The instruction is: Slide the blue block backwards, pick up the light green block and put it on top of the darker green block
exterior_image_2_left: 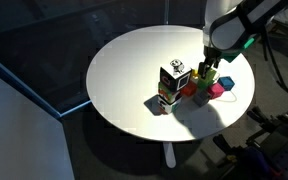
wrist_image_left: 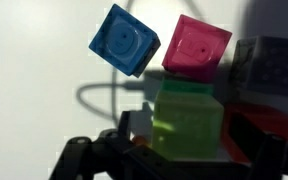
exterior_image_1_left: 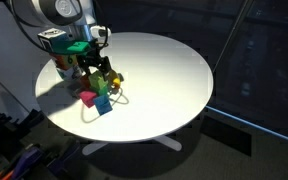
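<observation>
Open at the light green block (wrist_image_left: 189,128), the end effector (wrist_image_left: 189,140) comes in at the near edge of the wrist view. One finger (wrist_image_left: 134,125) lies clear of the block's left face and the dark one is at its right, with the gripper wide open. A band of deeper green along the block's far edge looks like the darker green block (wrist_image_left: 184,92) directly beneath it, though whether the two touch cannot be told.

Just right of them lies a red block (wrist_image_left: 266,120), with a dark cube (wrist_image_left: 272,62) beyond it. A thin cable (wrist_image_left: 96,95) loops over the white desk (wrist_image_left: 34,90) on the left.

Farther on, the blue block (wrist_image_left: 124,40) sits turned at an angle, well apart from the green pair. The magenta block (wrist_image_left: 196,47) is just beside it on the right, a narrow gap between them.

In an exterior view, the end effector (exterior_image_1_left: 102,72) hangs low over the cluster, with the blue block (exterior_image_1_left: 104,106) and the magenta block (exterior_image_1_left: 87,98) in from the near rim of the round desk (exterior_image_1_left: 174,70). In an exterior view, a stack of patterned cubes (exterior_image_2_left: 172,80) stands left of the cluster.
</observation>
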You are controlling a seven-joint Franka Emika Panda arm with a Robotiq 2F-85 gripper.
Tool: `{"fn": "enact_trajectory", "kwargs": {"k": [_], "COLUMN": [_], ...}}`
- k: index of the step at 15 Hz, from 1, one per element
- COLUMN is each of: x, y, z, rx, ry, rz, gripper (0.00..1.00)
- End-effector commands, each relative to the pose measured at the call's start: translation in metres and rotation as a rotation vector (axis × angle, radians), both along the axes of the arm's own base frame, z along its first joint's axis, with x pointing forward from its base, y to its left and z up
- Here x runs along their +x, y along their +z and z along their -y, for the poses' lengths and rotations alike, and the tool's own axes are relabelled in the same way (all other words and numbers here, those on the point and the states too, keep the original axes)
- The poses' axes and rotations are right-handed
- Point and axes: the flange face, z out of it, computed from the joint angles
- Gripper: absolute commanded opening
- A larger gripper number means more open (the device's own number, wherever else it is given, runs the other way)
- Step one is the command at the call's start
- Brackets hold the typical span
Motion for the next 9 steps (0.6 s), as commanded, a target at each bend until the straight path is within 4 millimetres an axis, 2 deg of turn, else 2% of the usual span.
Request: {"fn": "enact_trajectory", "kwargs": {"k": [1,9], "x": [0.000,-0.003], "y": [0.016,0.050], "z": [0.000,0.002], "rx": [0.009,0.021], "ry": [-0.020,-0.059], "rz": [-0.015,-0.006], "gripper": [1.00,1.00]}}
